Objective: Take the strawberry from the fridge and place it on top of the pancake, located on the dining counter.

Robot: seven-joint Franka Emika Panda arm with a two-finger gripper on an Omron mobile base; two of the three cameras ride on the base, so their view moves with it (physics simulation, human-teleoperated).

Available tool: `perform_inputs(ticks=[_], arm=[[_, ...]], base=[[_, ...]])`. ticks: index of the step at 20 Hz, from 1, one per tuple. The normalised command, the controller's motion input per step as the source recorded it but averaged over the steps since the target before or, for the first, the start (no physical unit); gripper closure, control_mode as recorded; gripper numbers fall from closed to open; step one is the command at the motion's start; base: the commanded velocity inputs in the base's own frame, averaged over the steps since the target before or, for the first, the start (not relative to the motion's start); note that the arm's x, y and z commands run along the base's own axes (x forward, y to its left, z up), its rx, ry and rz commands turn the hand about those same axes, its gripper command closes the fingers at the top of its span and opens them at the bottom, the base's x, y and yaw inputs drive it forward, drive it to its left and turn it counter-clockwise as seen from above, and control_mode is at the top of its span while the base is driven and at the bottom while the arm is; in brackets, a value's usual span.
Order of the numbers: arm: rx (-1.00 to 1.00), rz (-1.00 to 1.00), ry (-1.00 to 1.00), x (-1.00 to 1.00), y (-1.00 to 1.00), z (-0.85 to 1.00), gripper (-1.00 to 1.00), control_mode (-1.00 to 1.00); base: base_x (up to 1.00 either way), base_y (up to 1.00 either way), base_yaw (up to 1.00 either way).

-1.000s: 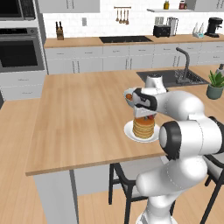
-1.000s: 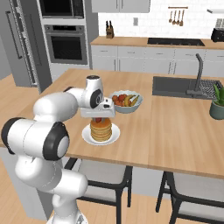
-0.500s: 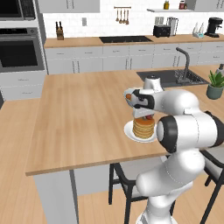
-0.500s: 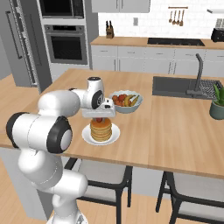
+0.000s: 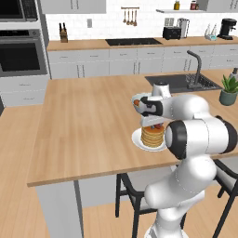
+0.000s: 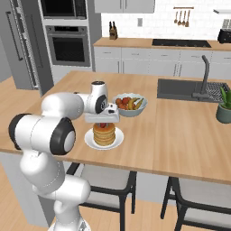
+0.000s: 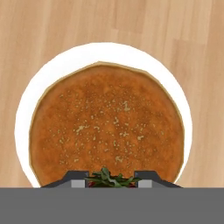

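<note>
Gripping one strawberry, the end effector hangs over one pancake stack.

The bench is light wood with soft grain lines, smooth and not shiny. The plate looks smooth, plain white. The pancake top is rough, brown, with pale specks (like crumbs). The strawberry leaves look spiky.

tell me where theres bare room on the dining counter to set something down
The dining counter is bare wood across its whole left half, from the pancake plate to the far left edge. In the right base view, wood lies bare between plate and potted plant. Crowded: around the hand, fruit bowl and sink.
</note>
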Motion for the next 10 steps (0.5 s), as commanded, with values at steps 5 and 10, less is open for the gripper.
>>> perform_inputs(ticks=[5, 10], arm=[[0.00, 0.00, 0.06, 0.00, 0.00, -0.28, -1.00, -1.00], [0.00, 0.00, 0.01, 0.00, 0.00, -0.12, -1.00, -1.00]], base=[[0.00, 0.00, 0.00], [0.00, 0.00, 0.00]])
